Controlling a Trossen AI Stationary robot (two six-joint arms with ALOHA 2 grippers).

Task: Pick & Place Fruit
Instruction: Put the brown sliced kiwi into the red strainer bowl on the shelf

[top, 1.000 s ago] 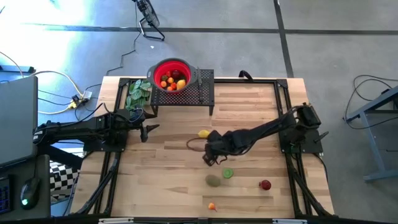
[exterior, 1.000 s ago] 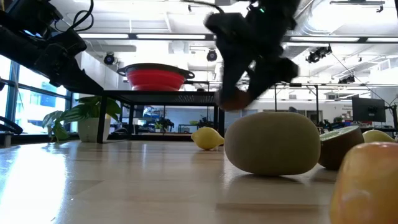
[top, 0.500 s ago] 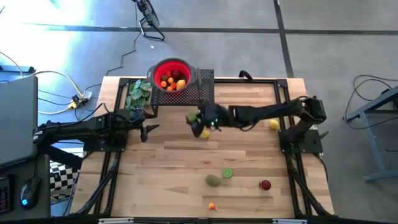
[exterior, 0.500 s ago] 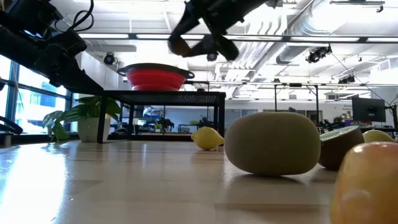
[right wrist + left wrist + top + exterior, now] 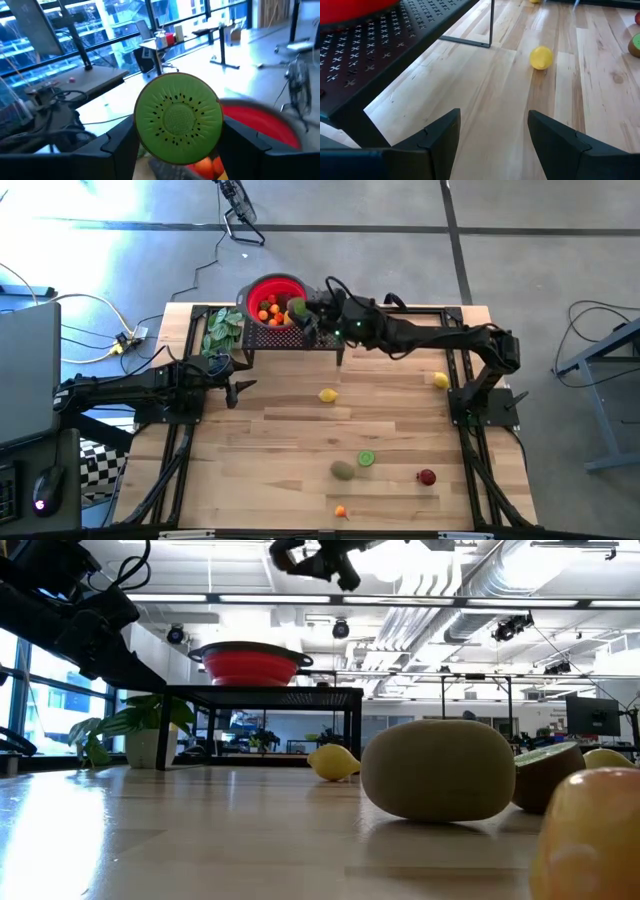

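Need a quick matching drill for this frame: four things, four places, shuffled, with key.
Things:
1. kiwi half
2. red bowl
3. lemon
4. left gripper

Places:
A. on the bare wood, mid-table
B. on the black perforated stand
C. open, at the table's left side, near the stand
D. between the right gripper's fingers, over the bowl's rim

Pairs: 1-D, 2-B, 3-A, 4-C

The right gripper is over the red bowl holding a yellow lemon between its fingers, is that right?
Not a lemon. The right gripper, over the red bowl, holds a green kiwi half between its fingers; the right wrist view shows its seeded cut face.
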